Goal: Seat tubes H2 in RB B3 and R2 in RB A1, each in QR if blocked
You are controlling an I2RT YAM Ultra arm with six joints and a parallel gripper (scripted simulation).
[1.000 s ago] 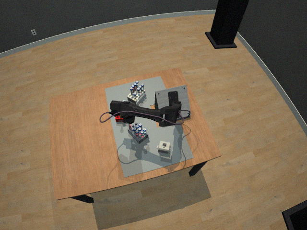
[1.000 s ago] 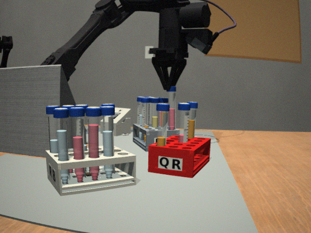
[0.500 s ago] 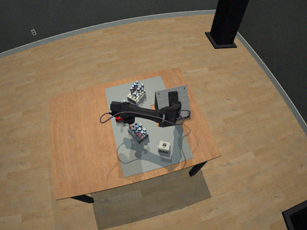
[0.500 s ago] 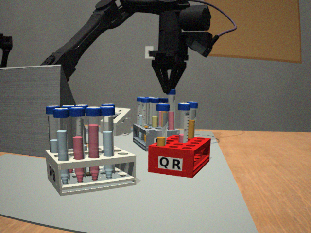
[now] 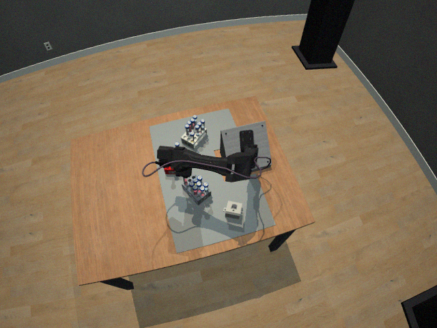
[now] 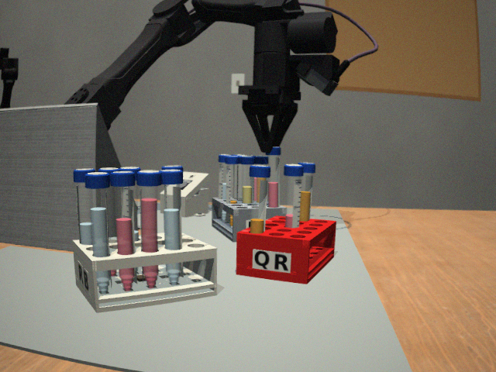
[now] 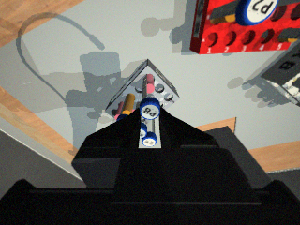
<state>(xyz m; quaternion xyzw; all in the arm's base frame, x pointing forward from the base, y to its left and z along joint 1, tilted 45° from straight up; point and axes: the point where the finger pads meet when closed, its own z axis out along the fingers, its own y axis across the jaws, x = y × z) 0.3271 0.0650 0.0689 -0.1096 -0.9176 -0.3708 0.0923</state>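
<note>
I have the gripper [image 5: 184, 173] [image 6: 269, 149] [image 7: 150, 112] over RA [image 5: 198, 200] [image 6: 239, 224] [image 7: 159, 73], with its jaws clamped on P8 [image 6: 273, 170] [image 7: 150, 109] at the cap. P8 stands close to upright, its cap above those of its neighbours in RA. I can't see its lower end well enough to say whether it has entered a well.

P8 isn't one of the two tubes I have to deliver, so I take this as side work: either clearing it out of the way or putting it back. Whichever it is, P8 must finish in its starting well.

As for H2 and R2, I can't tell where either one is. The caps in RA and in RB [image 5: 186, 142] [image 6: 156, 256] [image 7: 280, 70] are too small or too oblique for me to read. RB holds a good group of tubes, but I can't confirm that B3 or A1 has the right one, or that either is seated.

QR [image 5: 170, 171] [image 6: 274, 241] [image 7: 244, 49] holds three tubes in the exterior view; the wrist view shows P2 [image 7: 259, 9] among them. I can't judge whether any was quarantined.

Still to do, at least: seat P8, let go, move clear and press DONE on the button box [image 5: 238, 210] [image 6: 171, 201]. I can't make out its lamp.
</note>
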